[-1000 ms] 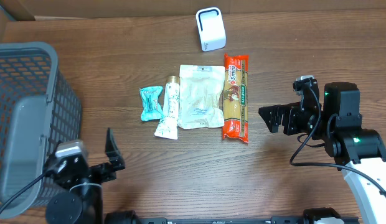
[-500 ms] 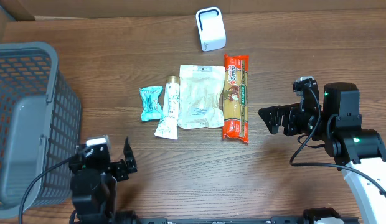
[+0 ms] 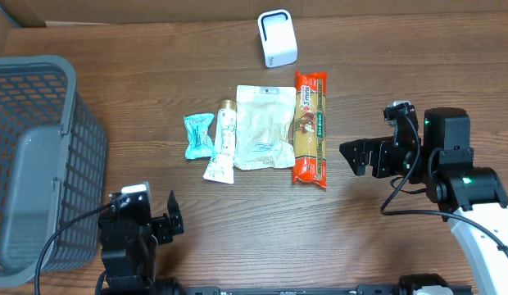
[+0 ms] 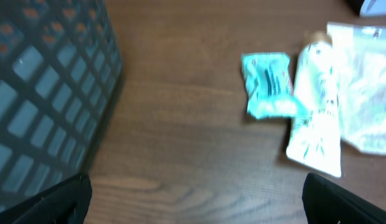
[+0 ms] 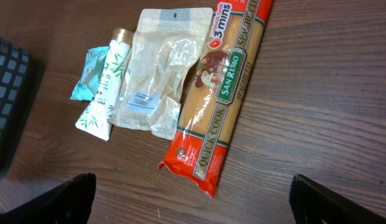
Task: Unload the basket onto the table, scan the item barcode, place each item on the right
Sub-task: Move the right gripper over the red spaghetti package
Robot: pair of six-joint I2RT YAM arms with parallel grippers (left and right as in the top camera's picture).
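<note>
The left gripper point(image 4: 198, 186) is held wide open above the near edge of the table point(image 3: 238, 221), just beside the grey basket point(image 3: 41, 65) that fills the table's left side; nothing is gripped or touched by it, and only bare wood is seen between its fingers. The right gripper point(image 3: 356, 158) is likewise spread fully open and empty, held near the right edge with its fingers turned towards the middle of the table, short of the goods and apart from them. Four goods are laid flat in a row at the middle of the table. Nearest the right gripper, a red and orange pasta packet point(image 3: 310, 127) is set lengthwise from the far side towards the near side. Touching its left side, a clear pouch point(image 3: 264, 127) with a small white label is found, and against that a white tube point(image 3: 224, 146) with a gold cap pointing to the far edge. A teal sachet point(image 3: 199, 135) is placed just beside the tube, on the side towards the basket. A white scanner point(image 3: 277, 38) is stood upright near the far edge, beyond the pouch and well apart from both grippers. No barcode can be made out on any of the goods. Open table is left between each gripper and the row.
</note>
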